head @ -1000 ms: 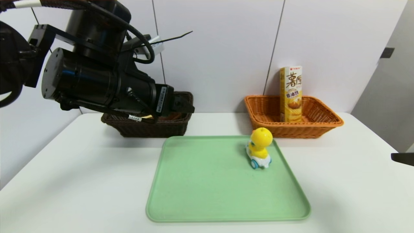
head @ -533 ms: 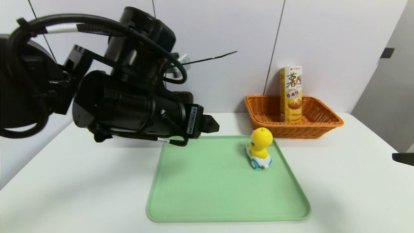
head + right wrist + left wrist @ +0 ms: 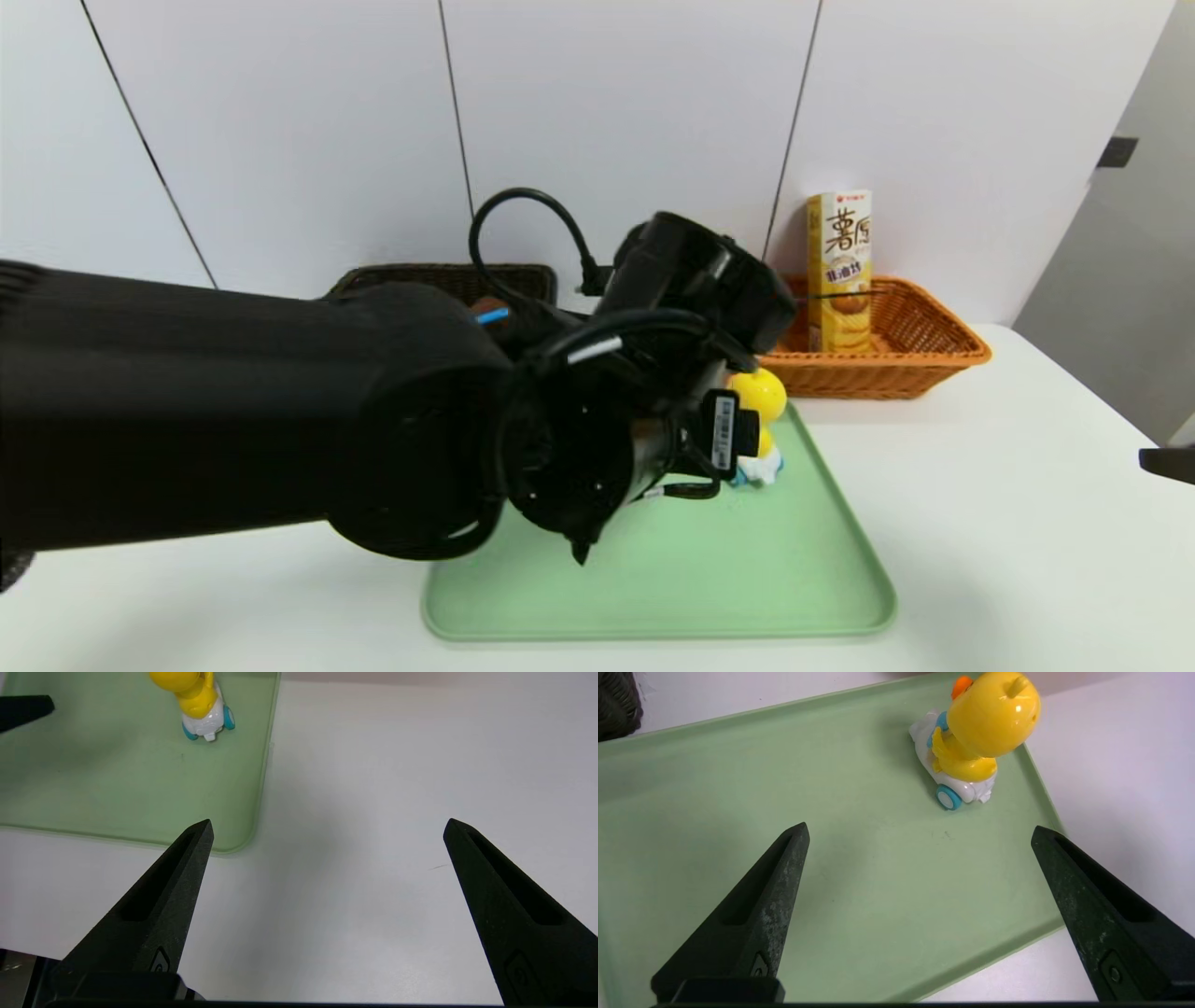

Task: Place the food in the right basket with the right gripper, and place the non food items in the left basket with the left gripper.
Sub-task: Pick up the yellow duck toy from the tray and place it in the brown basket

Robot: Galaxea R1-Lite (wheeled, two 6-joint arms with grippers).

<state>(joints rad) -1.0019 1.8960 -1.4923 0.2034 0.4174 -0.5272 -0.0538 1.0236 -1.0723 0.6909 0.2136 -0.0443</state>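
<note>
duck toy (image 3: 971, 751): upright near the far right corner of green tray (image 3: 738, 788); partly hidden by left arm in head view
left gripper (image 3: 920, 830): above tray, jaws wide apart, empty, short of duck
right gripper (image 3: 327, 826): jaws spread, empty, over table (image 3: 397, 765) right of tray
snack carton (image 3: 839, 271): standing in orange basket (image 3: 934, 350), behind tray
dark basket (image 3: 448, 276): behind tray, mostly blocked; contents unclear

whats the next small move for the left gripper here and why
Probably ease the left gripper forward and down until its open jaws straddle the duck toy. The toy stands alone on the green tray, ahead of the fingertips and not yet between them. The right gripper hangs open over bare table.
</note>
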